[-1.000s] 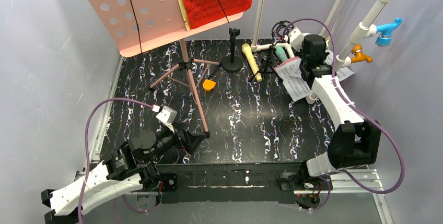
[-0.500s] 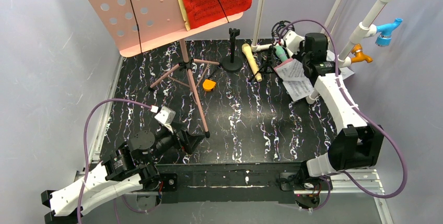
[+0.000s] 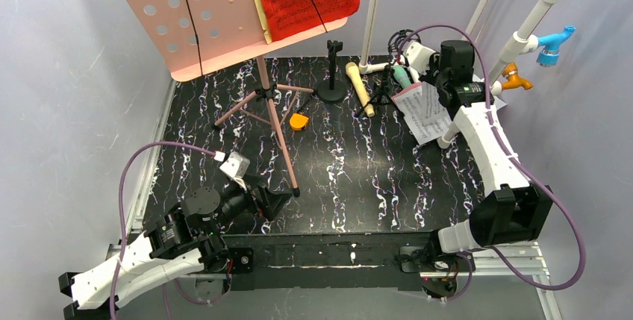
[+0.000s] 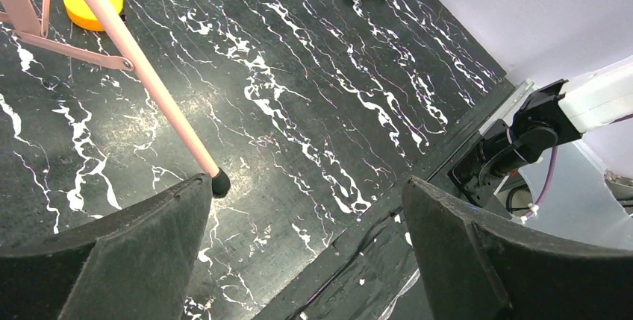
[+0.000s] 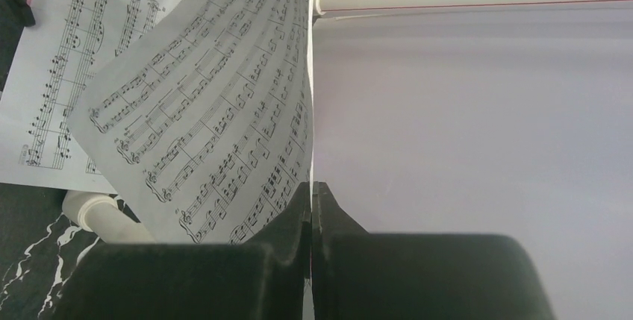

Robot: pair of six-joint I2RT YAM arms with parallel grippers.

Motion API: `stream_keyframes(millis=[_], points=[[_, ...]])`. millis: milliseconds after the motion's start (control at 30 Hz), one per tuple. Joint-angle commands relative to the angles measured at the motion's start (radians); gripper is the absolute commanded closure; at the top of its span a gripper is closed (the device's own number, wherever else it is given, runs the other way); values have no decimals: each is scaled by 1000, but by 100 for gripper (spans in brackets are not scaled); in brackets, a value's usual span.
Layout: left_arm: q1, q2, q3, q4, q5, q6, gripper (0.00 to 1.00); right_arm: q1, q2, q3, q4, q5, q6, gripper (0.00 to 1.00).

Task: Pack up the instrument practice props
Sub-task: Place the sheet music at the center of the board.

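White music sheet point(image 5: 216, 111), black staves on a bowed surface, is pinched at one corner in the closed right tool point(image 5: 311, 189). Its long axis slants away from the fingers (over the far right corner of the worktop point(image 3: 351, 178), beside the white pipe frame point(image 3: 522, 29)). The pink music board point(image 3: 201, 14) stands far left. The left tool point(image 4: 306, 186) gapes empty near the front edge, with bare worktop between.
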Motion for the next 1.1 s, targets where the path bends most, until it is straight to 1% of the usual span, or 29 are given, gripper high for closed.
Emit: stream_keyframes(millis=[0,100,267,500,667,867,1067], points=[[-3,-21,-4,-20,-26,-7,2,-3,34,23,-2,16,-21,99],[-2,-35,-4,-37,-34,-8,2,-3,42,39,-44,-2,-11,99],[-2,-54,-21,-30,-44,-10,2,-3,19,100,-148,-82,-13,99],[-2,-20,-18,-14,-32,-12,2,-3,-9,152,-185,-109,-14,99],[-1,-22,-14,-18,-29,-15,2,-3,7,127,-157,-64,-30,99],[-2,-44,-10,-38,-38,-21,2,-3,70,24,-31,75,-116,99],[-2,-61,-11,-60,-44,-27,2,-3,131,3,28,128,-153,99]])
